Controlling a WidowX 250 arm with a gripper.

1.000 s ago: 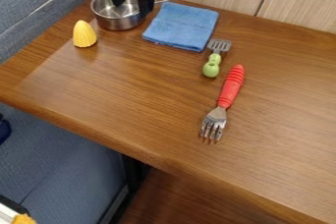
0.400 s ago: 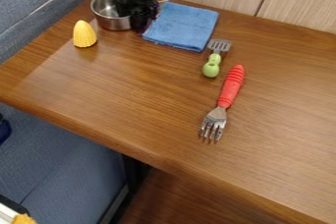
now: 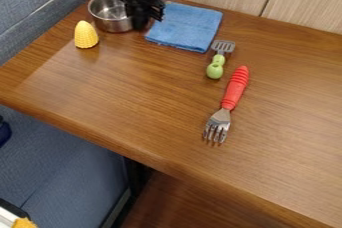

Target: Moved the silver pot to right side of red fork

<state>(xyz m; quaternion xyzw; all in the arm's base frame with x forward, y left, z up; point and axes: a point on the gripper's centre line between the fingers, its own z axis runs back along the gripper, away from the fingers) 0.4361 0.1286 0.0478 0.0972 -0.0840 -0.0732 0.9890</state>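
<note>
Pot (image 3: 109, 23) at far left, gripper (image 3: 140, 23) at its R side; jaw state can't be told. If poorly gripped, pot may be dropped; if kept low, towel (image 3: 187, 27) poss. dragged.

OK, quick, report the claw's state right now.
Black claw: down at the round silver metal pot, on the side by the folded blue cloth; open or closed on it cannot be told.

black arm upright, hand (image 3: 141, 24) pointing down
</note>
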